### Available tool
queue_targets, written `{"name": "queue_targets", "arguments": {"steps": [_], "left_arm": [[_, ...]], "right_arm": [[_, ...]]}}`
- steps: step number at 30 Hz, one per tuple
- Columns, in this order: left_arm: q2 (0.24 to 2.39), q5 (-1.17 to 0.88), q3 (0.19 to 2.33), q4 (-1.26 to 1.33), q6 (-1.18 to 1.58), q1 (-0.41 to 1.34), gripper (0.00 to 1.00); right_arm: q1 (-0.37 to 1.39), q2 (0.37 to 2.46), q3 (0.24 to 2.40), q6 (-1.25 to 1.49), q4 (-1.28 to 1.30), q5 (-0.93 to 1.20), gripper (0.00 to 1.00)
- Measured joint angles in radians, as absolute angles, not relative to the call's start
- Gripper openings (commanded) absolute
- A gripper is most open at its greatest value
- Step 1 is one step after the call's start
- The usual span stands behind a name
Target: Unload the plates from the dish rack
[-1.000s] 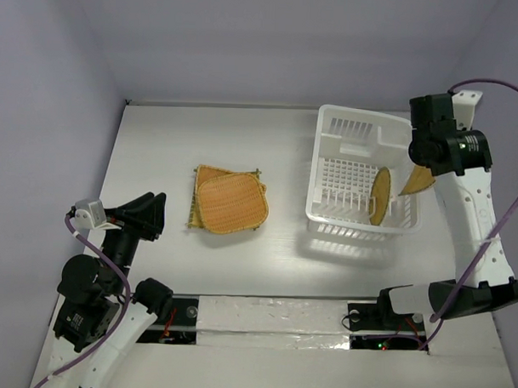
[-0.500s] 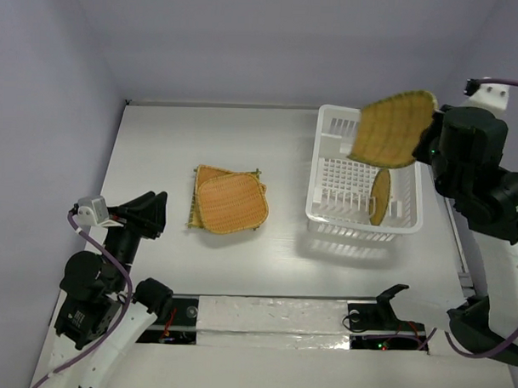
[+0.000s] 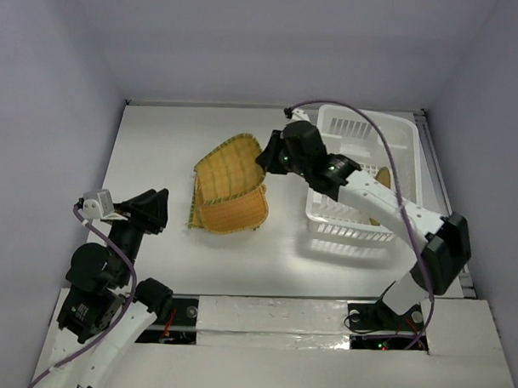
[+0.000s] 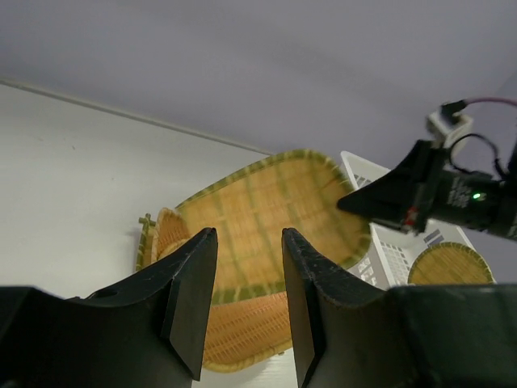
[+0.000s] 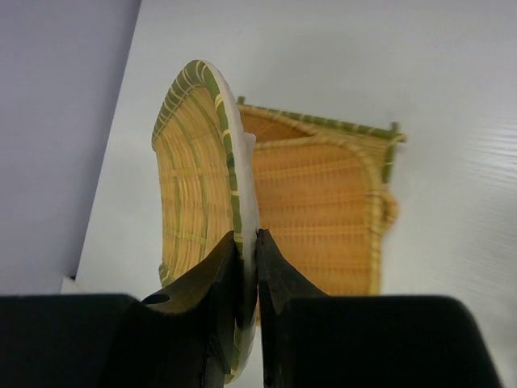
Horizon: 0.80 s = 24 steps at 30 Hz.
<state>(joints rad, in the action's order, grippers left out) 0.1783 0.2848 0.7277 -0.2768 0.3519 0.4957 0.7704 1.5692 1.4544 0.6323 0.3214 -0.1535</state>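
Now the white desk (image 3: 159, 139) carries the white slotted plastic dish rack (image 3: 397, 135) behind the right claw (image 3: 264, 156), with one round woven plate (image 3: 384, 176) standing inside. The green-edged tan woven plate (image 3: 228, 163) has just left the rack. Clenched edge-on in that claw, it tilts just above two stacked tan plates (image 3: 237, 212), likely ready for release. The left claw (image 4: 246, 238) gapes empty.
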Motion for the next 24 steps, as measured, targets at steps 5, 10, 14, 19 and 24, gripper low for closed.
{"name": "queue_targets", "arguments": {"steps": [5,10,14,19,24], "left_arm": [[0.186,0.294,0.728,-0.278,0.352,0.496,0.35],[0.204,0.297,0.728,-0.281,0.352,0.496,0.35],[0.205,0.297,0.728,-0.281,0.352,0.496,0.35],[0.207,0.297,0.728,-0.281,0.352,0.496,0.35],[0.208,0.297,0.728,-0.281,0.352,0.496,0.35]], "right_arm": [[0.800,1.670,1.380,0.731,0.129,-0.067,0.00],[0.799,1.686,1.275,0.815,-0.039,-0.036,0.00],[0.798,1.687,1.189,0.860,-0.129,-0.029,0.00],[0.796,1.689,1.107,0.892,-0.178,-0.025,0.00],[0.795,1.689,1.056,0.909,-0.216,-0.026,0.00]]}}
